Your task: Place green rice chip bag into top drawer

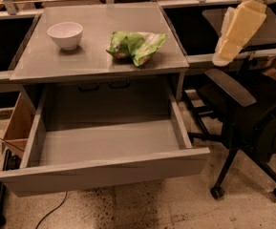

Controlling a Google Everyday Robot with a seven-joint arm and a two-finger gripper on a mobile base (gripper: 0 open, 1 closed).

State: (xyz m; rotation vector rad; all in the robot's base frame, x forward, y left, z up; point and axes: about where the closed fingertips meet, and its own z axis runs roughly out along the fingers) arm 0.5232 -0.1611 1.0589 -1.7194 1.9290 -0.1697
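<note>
The green rice chip bag (135, 45) lies on the grey table top (94, 60), right of centre, crumpled, green and white. The top drawer (106, 174) under the table is pulled wide open toward me, and its grey floor is bare. My gripper (223, 57) hangs at the upper right, its cream-coloured end pointing down and left. It is off the table's right edge, well apart from the bag and higher than the table top. It holds nothing that I can see.
A white bowl (65, 34) stands on the table's left part. A black office chair (252, 123) on castors stands right of the drawer, below the gripper. A cardboard box (18, 125) sits on the floor at the left. Cables run along the floor.
</note>
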